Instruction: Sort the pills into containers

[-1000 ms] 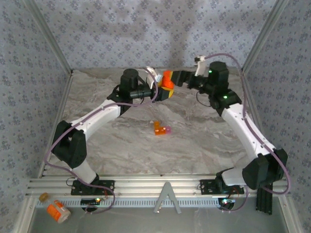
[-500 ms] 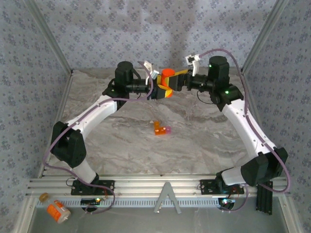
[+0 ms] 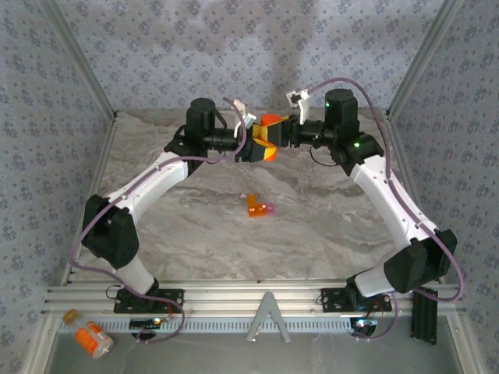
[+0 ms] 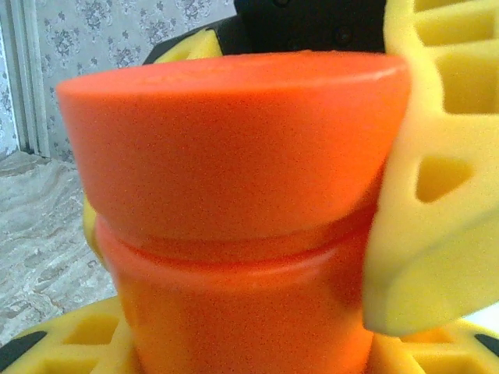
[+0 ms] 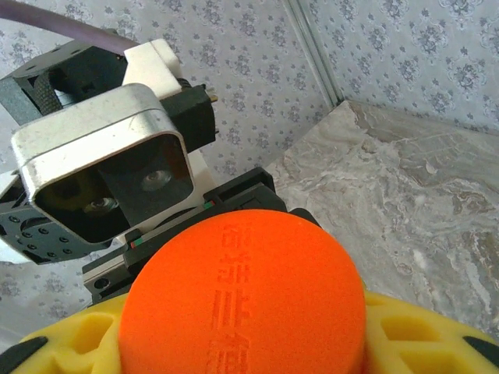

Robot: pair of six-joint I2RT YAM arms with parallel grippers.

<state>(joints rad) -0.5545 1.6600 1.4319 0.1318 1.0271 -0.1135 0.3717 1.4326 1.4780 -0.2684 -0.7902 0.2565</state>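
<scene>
Marbled table (image 3: 312, 226) lies below; at far middle my left pincer (image 3: 259, 146) grasps the pill bottle (image 4: 234, 312), my right pincer (image 3: 279, 132) clamped on its cap (image 5: 242, 304).

Cap (image 5: 242, 304): matt orange plastic, embossed lettering. Pill bottle (image 4: 234, 312) body: glossier plastic. Finger pads (image 4: 413, 265): matt yellow, honeycombed. Table (image 3: 312, 226): marbled, smooth.
</scene>
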